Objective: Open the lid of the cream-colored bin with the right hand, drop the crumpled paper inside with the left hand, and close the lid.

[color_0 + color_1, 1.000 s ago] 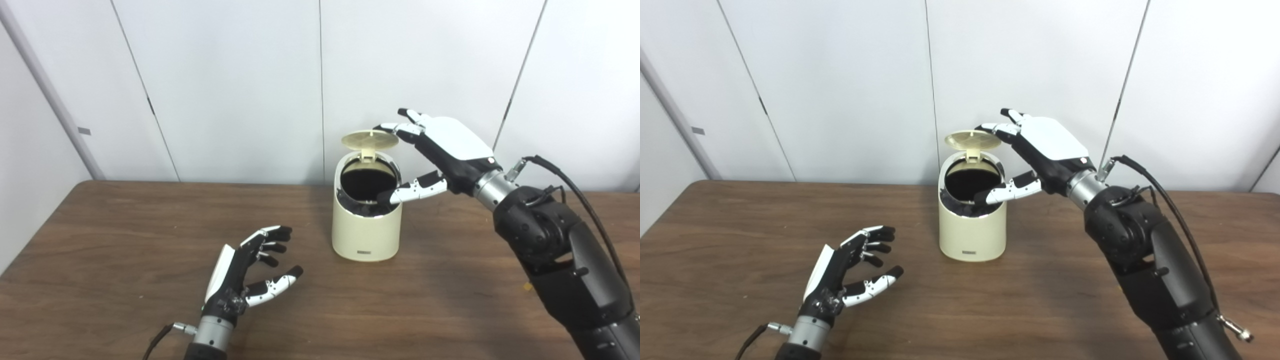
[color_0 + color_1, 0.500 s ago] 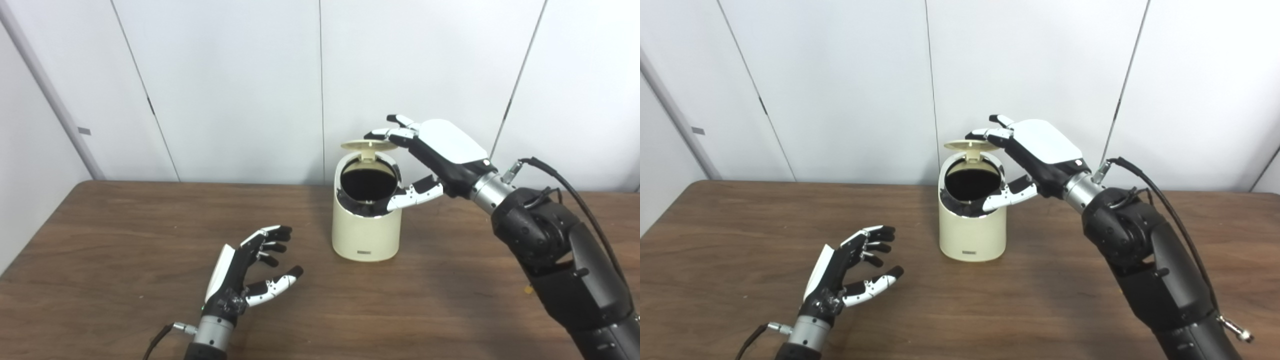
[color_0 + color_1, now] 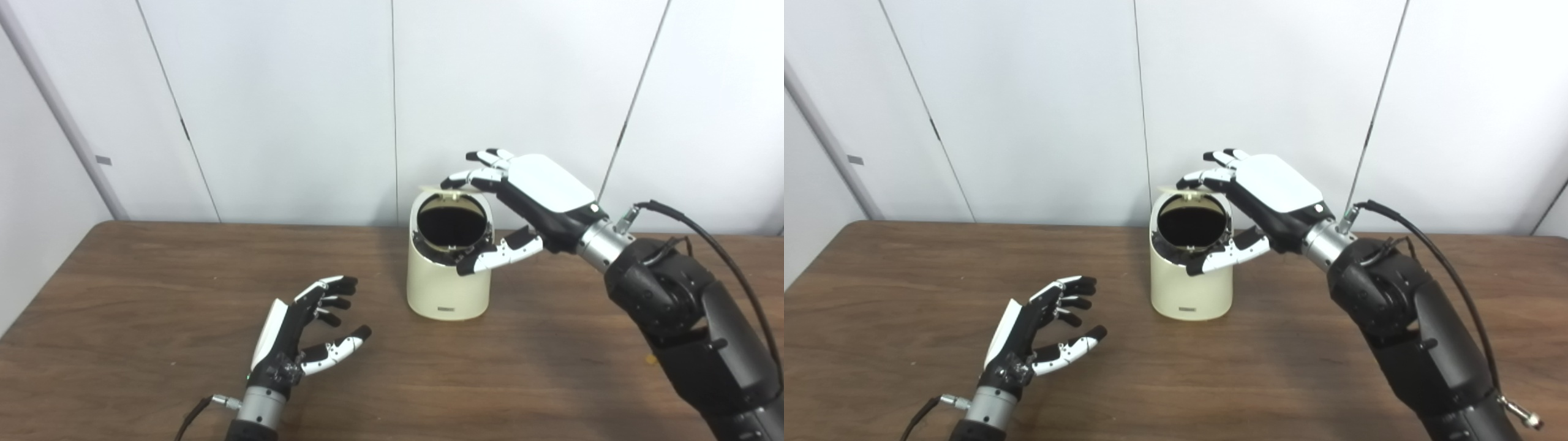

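The cream-colored bin (image 3: 447,282) stands at the table's middle back, its dark round mouth showing. Its lid (image 3: 447,191) hangs partly lowered at the back rim, seen nearly edge-on. My right hand (image 3: 527,196) hovers over the bin with its fingers spread and resting on top of the lid, the thumb below near the front rim. It grips nothing. My left hand (image 3: 306,331) rests low over the table to the bin's front left, fingers curled apart and empty. No crumpled paper shows anywhere; the bin's inside is too dark to see into.
The brown wooden table (image 3: 122,318) reaches to the picture's bottom edge. White wall panels (image 3: 275,110) stand right behind the bin. A black cable (image 3: 704,226) loops off my right forearm.
My right hand has moved left and down, and the lid under its fingers has swung from raised to partly lowered at the back rim. The left hand has stayed put.
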You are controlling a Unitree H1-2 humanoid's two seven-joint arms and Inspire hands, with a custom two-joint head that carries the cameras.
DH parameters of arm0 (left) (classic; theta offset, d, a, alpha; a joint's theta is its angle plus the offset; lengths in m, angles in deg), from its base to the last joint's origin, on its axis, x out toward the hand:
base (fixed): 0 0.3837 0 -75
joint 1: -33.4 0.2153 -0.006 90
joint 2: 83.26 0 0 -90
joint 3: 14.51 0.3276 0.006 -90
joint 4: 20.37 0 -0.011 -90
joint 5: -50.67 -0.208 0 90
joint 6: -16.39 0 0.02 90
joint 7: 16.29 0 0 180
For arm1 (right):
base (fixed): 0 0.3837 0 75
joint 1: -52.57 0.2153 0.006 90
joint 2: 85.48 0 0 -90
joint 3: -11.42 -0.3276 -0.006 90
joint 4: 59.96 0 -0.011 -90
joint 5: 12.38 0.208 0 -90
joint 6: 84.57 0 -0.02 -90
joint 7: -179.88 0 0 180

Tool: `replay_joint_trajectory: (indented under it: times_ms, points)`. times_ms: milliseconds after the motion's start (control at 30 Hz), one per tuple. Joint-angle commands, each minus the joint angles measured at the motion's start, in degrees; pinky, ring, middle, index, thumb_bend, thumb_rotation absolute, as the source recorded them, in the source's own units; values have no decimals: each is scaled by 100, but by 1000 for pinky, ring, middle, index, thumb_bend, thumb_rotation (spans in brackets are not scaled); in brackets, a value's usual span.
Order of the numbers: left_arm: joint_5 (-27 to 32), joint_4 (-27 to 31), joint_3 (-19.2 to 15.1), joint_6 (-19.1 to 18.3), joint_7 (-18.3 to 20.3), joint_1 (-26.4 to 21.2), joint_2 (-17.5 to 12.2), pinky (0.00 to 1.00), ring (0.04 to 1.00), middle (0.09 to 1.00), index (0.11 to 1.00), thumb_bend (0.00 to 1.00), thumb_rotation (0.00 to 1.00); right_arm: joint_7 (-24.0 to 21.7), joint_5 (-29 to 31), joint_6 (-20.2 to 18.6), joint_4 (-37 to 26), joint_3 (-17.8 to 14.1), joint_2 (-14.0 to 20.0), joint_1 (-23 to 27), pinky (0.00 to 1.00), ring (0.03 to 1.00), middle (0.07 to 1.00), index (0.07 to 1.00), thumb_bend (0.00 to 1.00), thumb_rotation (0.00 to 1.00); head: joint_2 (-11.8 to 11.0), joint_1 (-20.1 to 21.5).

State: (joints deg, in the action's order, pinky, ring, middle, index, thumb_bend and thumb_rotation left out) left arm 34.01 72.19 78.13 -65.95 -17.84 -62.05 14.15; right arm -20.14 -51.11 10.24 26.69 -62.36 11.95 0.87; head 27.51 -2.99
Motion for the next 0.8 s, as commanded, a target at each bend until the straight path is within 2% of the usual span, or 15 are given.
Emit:
replay_joint_trajectory:
  times_ms: [0,133,400,700,767]
  points:
    - [32,235,-25,54,-36,-166,14,567,690,751,761,620,128,30,99,103,-132,-78,80,191,1000,966,800,798,735,629,15,-3]
    - [41,258,-28,47,-23,-163,5,570,693,751,762,619,128,-30,105,69,-209,-68,85,121,1000,961,792,789,738,640,42,-8]
    - [77,267,-30,43,-5,-151,4,562,686,749,760,615,114,-11,46,127,-262,-43,91,-14,1000,958,779,782,720,571,71,-4]
    - [71,297,-17,4,-5,-129,22,570,688,747,761,617,127,-28,37,173,-214,26,61,-104,1000,936,756,770,738,603,125,-21]
    - [53,303,-11,-3,-15,-128,33,568,687,745,758,619,128,-59,80,174,-199,43,53,-113,1000,942,758,769,739,563,137,-28]
